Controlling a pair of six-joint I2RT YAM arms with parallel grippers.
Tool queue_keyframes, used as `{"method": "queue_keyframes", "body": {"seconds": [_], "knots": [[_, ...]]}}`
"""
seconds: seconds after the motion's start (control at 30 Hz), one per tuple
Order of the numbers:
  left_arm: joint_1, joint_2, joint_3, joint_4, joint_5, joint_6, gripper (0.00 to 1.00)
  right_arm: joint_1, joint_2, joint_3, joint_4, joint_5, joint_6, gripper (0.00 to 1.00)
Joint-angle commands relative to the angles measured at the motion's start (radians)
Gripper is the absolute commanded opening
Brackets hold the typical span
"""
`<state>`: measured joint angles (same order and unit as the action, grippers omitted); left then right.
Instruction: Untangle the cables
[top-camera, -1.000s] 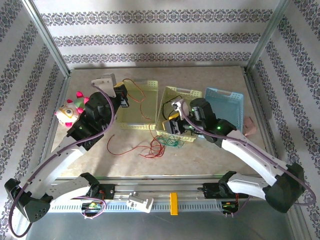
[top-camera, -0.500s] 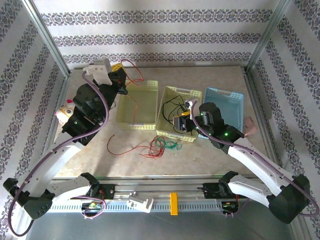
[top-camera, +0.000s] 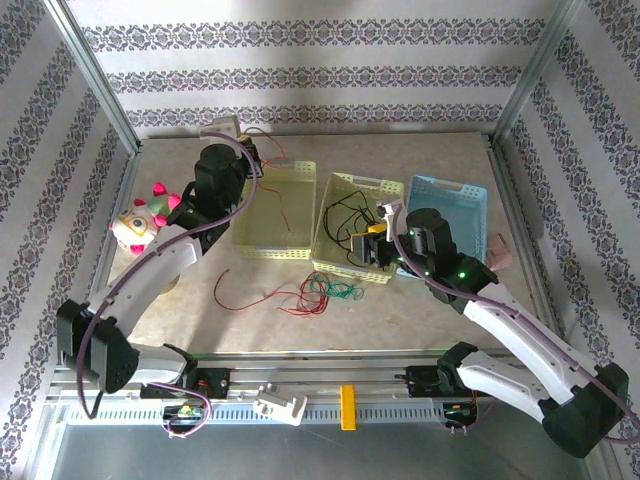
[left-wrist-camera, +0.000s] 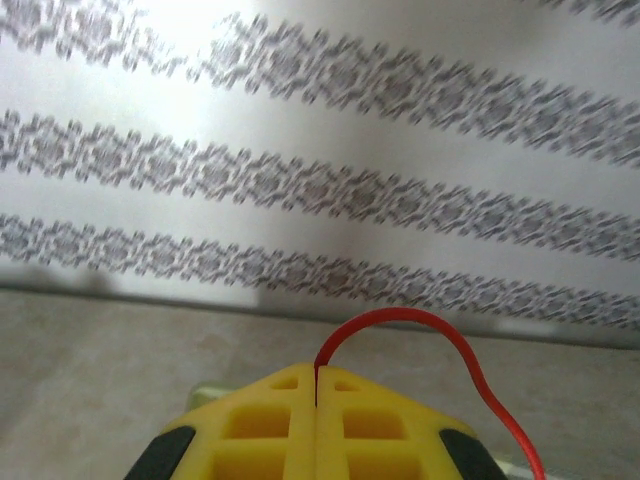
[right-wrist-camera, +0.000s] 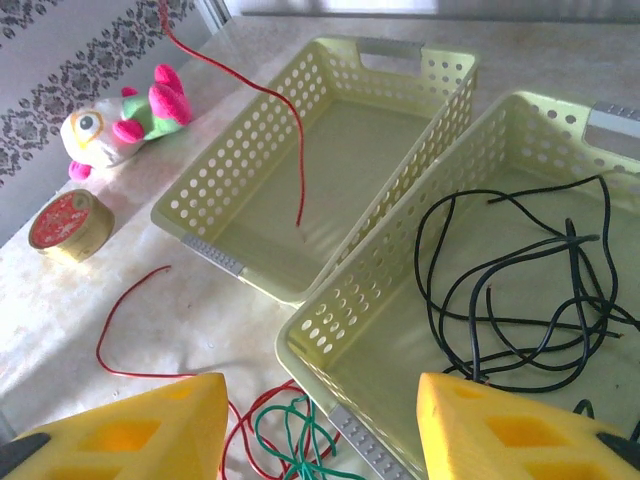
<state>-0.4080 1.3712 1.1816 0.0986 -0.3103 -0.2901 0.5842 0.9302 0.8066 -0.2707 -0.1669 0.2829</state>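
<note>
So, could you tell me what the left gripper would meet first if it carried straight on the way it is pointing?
Most likely the patterned back wall. The left gripper, shut on a red cable, shows nothing else in its line, though depth is unclear.

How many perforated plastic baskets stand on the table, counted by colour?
Pale yellow perforated plastic baskets: 2
Light blue perforated plastic basket: 1
Total: 3
</note>
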Motion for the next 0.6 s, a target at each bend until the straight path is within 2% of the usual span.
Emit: {"method": "queue_keyframes", "body": {"seconds": [0.0,0.27,0.3,0.4,0.43,0.5,0.57], "knots": [[0.020,0.077,-0.022,0.024,0.025,-0.045,0.00,-0.005,-0.018,-0.014,-0.031,0.023,-0.010,0.54],[0.019,0.256,-0.041,-0.116,0.111,-0.129,0.02,0.013,0.026,0.017,-0.051,0.014,-0.032,0.54],[0.019,0.256,-0.046,-0.125,0.119,-0.127,0.11,0.017,0.035,0.023,-0.054,0.014,-0.035,0.54],[0.018,0.227,-0.071,-0.129,0.139,-0.120,0.52,0.030,0.051,0.030,-0.053,0.014,-0.045,0.54],[0.018,0.207,-0.084,-0.129,0.142,-0.117,0.63,0.033,0.055,0.032,-0.052,0.014,-0.046,0.53],[0.014,0.150,-0.119,-0.149,0.148,-0.109,0.76,0.038,0.066,0.034,-0.051,0.009,-0.048,0.53],[0.002,0.087,-0.167,-0.172,0.169,-0.102,0.82,0.044,0.074,0.033,-0.051,0.012,-0.051,0.53]]}}
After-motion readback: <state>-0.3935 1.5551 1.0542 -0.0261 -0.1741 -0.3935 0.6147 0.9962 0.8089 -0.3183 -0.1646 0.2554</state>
